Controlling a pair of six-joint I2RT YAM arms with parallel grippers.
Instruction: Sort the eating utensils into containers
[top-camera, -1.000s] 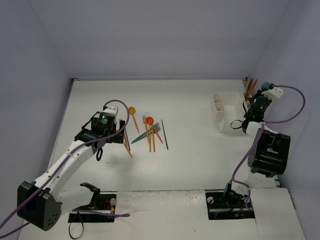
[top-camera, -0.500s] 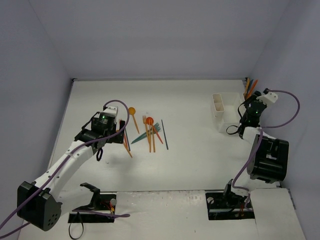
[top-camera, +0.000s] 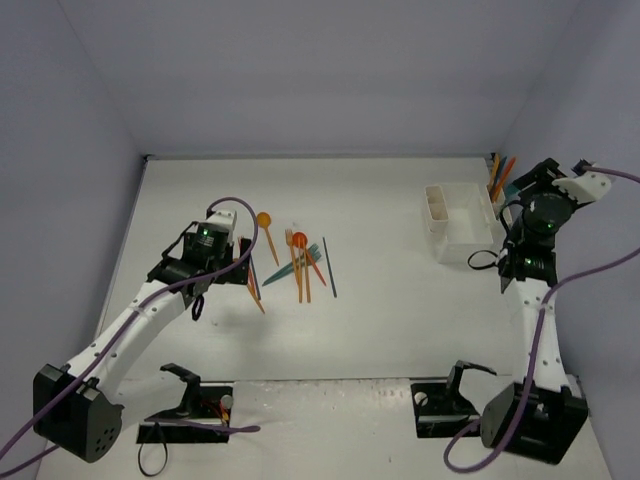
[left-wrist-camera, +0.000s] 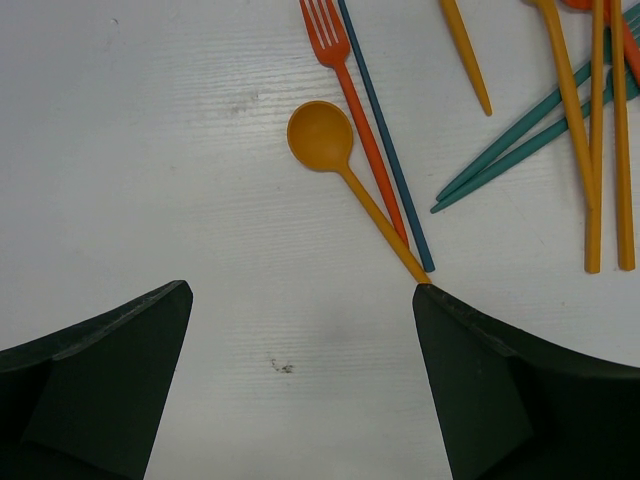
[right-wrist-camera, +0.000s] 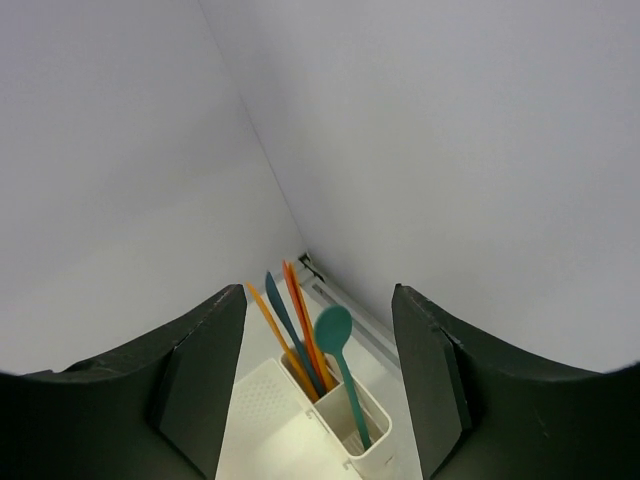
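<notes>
Several orange, red-orange and teal eating utensils (top-camera: 297, 262) lie in a loose pile on the table left of centre. My left gripper (top-camera: 243, 268) hangs open at the pile's left edge. In the left wrist view the left gripper (left-wrist-camera: 300, 290) has bare table between its fingers. An orange spoon (left-wrist-camera: 320, 137) points its handle end at the right finger, beside a red-orange fork (left-wrist-camera: 330, 30). The white containers (top-camera: 458, 222) stand at the far right. My right gripper (top-camera: 520, 203) is open above them. A teal spoon (right-wrist-camera: 335, 335) stands in an end compartment of the containers (right-wrist-camera: 300, 425), next to upright knives (right-wrist-camera: 290, 320).
The right wall rises close behind the containers. A metal strip (right-wrist-camera: 350, 305) runs along the table's back edge. A thin teal stick (left-wrist-camera: 385, 130) lies beside the fork, and more teal and orange handles (left-wrist-camera: 560, 110) cross at the upper right of the left wrist view.
My right gripper has opened and let go of the teal spoon, which now stands in the containers. The right arm has lifted and pulled back to the right. The left arm has not moved.
</notes>
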